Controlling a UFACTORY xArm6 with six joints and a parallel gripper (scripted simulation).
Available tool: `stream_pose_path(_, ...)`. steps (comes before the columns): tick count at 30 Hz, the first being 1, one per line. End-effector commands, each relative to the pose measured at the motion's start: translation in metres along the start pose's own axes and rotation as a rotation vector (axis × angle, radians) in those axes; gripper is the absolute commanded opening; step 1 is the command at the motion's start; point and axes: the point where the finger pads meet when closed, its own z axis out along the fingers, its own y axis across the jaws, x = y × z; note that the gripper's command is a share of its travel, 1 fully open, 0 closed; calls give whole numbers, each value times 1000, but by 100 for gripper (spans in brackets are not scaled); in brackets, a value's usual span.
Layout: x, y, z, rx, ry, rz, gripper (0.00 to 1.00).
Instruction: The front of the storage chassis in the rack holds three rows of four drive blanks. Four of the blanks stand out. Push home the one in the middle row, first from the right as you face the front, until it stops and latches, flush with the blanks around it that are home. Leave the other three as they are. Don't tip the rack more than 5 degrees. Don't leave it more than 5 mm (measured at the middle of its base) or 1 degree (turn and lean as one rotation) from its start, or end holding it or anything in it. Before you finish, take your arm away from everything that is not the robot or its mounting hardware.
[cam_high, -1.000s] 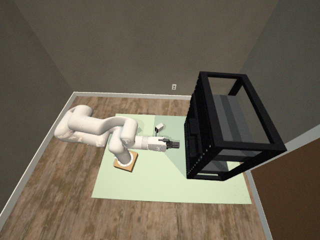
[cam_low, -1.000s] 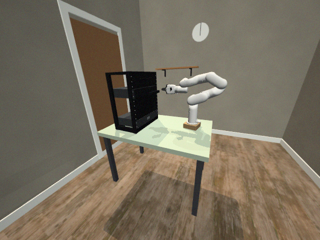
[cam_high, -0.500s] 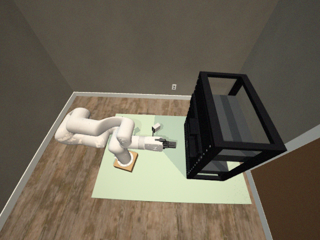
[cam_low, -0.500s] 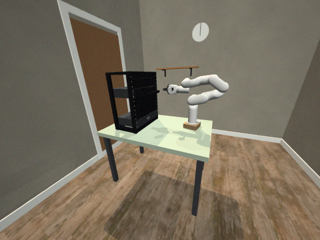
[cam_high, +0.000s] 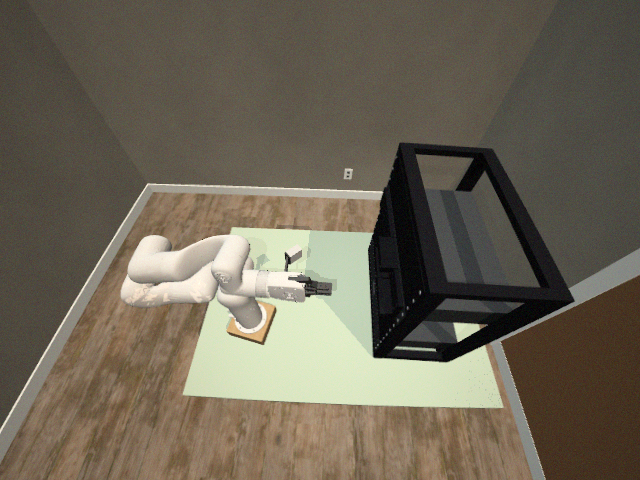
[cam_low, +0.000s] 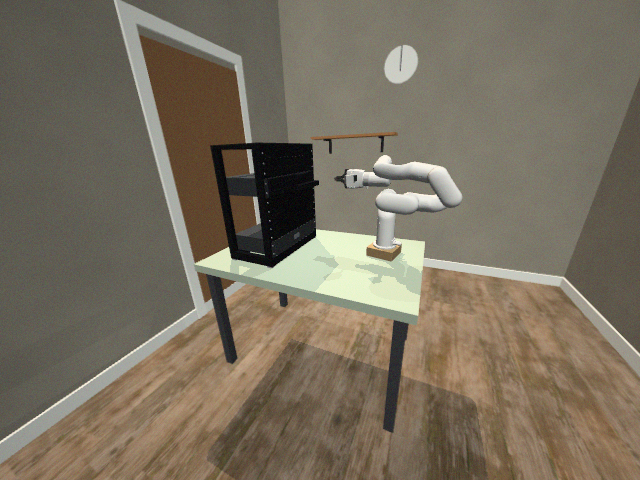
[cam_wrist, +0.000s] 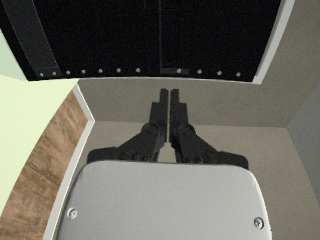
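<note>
The black rack (cam_high: 454, 258) stands on the pale green table top; it also shows in the exterior view (cam_low: 268, 201). Its front face with the storage chassis (cam_high: 385, 268) is dark, and I cannot tell the single drive blanks apart. A dark part juts from the front at mid height (cam_low: 309, 182). My gripper (cam_high: 324, 288) is shut and empty. It points at the rack's front with a clear gap between them, as the exterior view (cam_low: 339, 178) also shows. In the wrist view the shut fingers sit below the black rack front (cam_wrist: 154, 16).
The arm's base stands on a wooden block (cam_high: 251, 325) on the table. A small white box on a post (cam_high: 294, 253) is part of my hand. A wall shelf (cam_low: 354, 136) hangs behind the arm. The table's edges drop to a wooden floor.
</note>
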Motion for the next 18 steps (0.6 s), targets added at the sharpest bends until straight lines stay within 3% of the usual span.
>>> stream_pose_path(1,1,2,-36,-3,6,-1,0)
stream_pose_path(8,1,3,-67,-9,1,3,0)
stream_pose_path(18,1,3,-78,16,-3,4,0)
